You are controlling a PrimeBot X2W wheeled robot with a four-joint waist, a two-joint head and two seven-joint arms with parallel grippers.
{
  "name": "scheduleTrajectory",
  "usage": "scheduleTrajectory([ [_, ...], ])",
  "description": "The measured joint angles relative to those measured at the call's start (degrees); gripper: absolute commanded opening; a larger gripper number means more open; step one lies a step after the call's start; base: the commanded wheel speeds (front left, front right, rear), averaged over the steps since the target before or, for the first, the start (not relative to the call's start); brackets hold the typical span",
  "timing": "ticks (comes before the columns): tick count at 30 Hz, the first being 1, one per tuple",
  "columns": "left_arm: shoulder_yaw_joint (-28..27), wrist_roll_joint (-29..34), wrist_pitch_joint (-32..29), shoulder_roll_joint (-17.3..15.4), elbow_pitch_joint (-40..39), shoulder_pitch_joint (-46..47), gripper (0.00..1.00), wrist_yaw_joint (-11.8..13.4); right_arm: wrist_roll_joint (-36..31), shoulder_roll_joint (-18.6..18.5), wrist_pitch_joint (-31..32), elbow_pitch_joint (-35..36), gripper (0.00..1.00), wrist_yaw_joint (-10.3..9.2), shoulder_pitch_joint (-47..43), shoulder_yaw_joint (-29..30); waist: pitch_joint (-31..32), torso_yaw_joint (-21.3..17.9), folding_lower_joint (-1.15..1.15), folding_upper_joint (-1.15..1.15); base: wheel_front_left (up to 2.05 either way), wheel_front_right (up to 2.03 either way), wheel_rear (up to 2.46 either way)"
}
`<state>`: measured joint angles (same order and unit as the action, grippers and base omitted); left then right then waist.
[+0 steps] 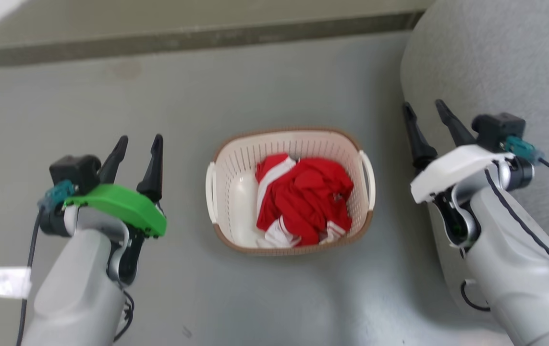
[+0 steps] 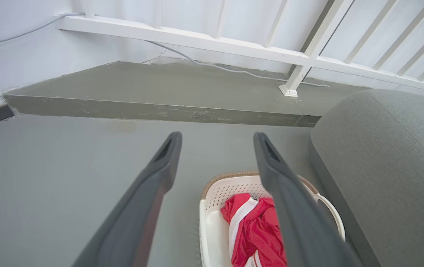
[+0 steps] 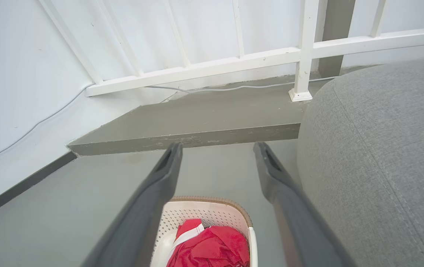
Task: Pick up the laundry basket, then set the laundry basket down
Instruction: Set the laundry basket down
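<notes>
The laundry basket (image 1: 236,192) stands on the grey floor between my arms, cream-white and perforated, with a brown rim and a white loop handle on each side. Red and white clothing (image 1: 305,199) lies inside it. My left gripper (image 1: 140,140) hangs open to the basket's left, apart from it and holding nothing. To the basket's right, over the sofa's edge, my right gripper (image 1: 423,108) is open and empty as well. The left wrist view has the basket (image 2: 213,194) low between its open fingers (image 2: 165,159). In the right wrist view the basket (image 3: 197,215) sits at the bottom.
A grey fabric sofa (image 1: 495,57) rises close on the right of the basket. A raised concrete step (image 1: 183,38) runs along the far side, with a white railing (image 2: 234,44) and a cable behind it. Open floor lies to the left and front.
</notes>
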<state>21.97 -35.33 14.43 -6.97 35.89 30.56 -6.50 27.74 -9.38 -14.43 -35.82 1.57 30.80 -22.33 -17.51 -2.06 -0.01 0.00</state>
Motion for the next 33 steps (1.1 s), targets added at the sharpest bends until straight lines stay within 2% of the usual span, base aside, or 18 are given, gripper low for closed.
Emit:
scheduleTrajectory([
  [11, -5.4, 5.7, 0.0, 0.3, -10.3, -10.6, 1.00, 1.6, -3.6, -0.5, 0.0, 7.3, 1.00, -0.85, -10.2, 3.1, 9.1, 0.1, 0.00, 0.00, 0.00, 0.00, 0.00],
  [14, -8.3, 7.0, 0.0, 0.3, -14.0, -15.0, 1.00, 3.0, -4.8, -0.4, 0.0, 10.5, 1.00, -1.11, -12.7, 3.6, 12.3, 0.1, 0.00, 0.00, 0.00, 0.00, 0.00],
  [18, -9.6, 8.9, 0.0, 0.6, -18.1, -17.4, 1.00, 3.0, -6.1, -0.9, 0.0, 13.1, 1.00, -1.68, -15.8, 5.3, 14.7, 0.2, 0.00, 0.00, 0.00, 0.00, 0.00],
  [33, -13.0, 12.0, 0.0, 2.2, -24.4, -25.7, 1.00, 3.5, -7.7, 0.0, 0.0, 20.1, 1.00, -3.20, -23.0, 9.0, 16.4, 0.5, 0.00, 0.00, 0.00, 0.00, 0.00],
])
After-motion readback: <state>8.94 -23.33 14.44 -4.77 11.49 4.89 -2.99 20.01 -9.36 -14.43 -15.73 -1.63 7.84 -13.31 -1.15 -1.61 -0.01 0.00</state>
